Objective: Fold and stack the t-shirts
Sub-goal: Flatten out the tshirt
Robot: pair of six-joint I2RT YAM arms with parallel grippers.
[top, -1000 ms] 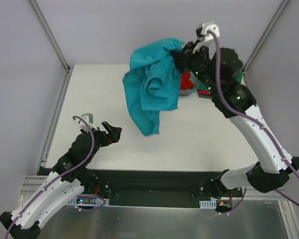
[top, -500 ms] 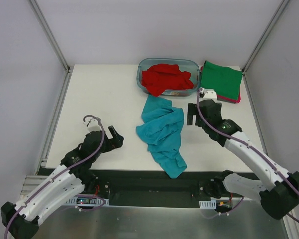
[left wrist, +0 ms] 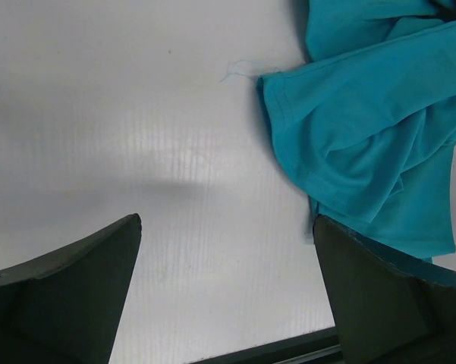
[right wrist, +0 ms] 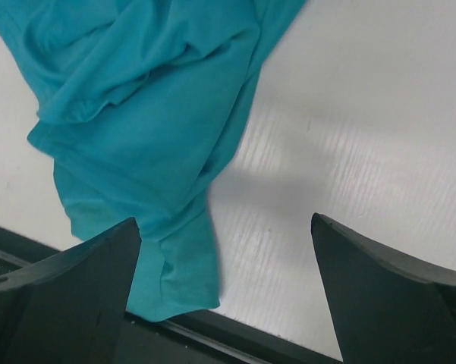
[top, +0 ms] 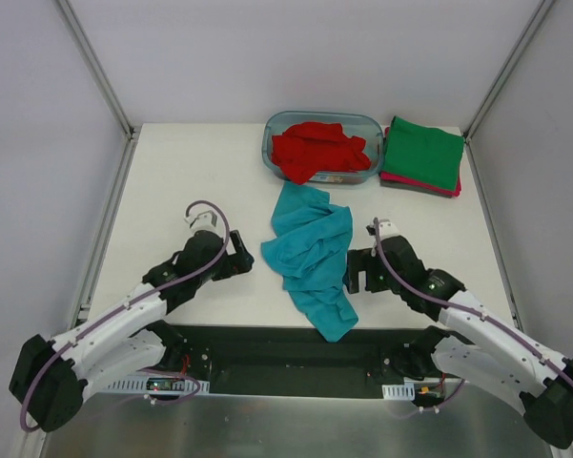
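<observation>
Crumpled teal t-shirt (top: 313, 253) at the near edge of the bench (top: 191, 181), between wide-spread left pincer (top: 240, 260) and right pincer (top: 355, 272); flattening it by its corners probably comes next.

White table (top: 172, 176), pale walls (top: 296, 48), aluminium corner posts (top: 96, 67)

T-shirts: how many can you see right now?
4: teal shirt crumpled mid-table; red shirt in the tub; green shirt folded far right, on a magenta shirt, only its edge showing. Others may be hidden.
</observation>
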